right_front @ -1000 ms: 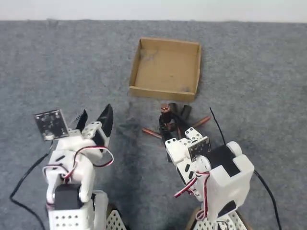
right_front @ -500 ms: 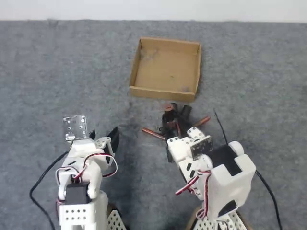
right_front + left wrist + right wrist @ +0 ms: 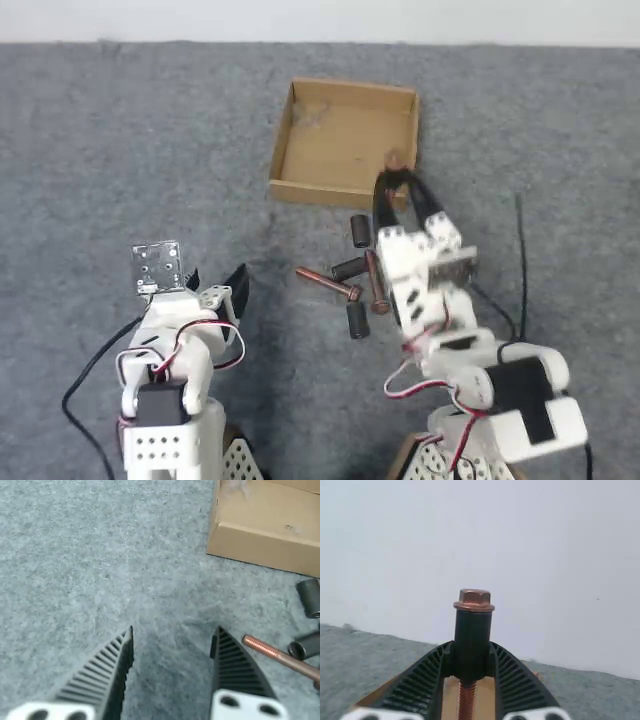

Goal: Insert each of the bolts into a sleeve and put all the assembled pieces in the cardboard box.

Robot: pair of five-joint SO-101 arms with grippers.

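Presently a sleeved bolt [image 3: 471, 630] is clamped by the right gripper [image 3: 397, 182] above the cardboard box [image 3: 335, 191] at its near right corner. Loose bolts [image 3: 325, 282] and sleeves [image 3: 357, 319] are scattered before it. The left gripper [image 3: 175, 632] is spread, empty.

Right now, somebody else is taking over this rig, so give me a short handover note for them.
Right gripper: fingers shut on a sleeve with a bolt through it, held over the near right corner of the box.
Left gripper: open, empty, low over the carpet.
Loose in front of the box: several bolts and sleeves.
Done: one piece assembled; the box looks empty.
Left: drop that piece in, sleeve the loose bolts, box them.
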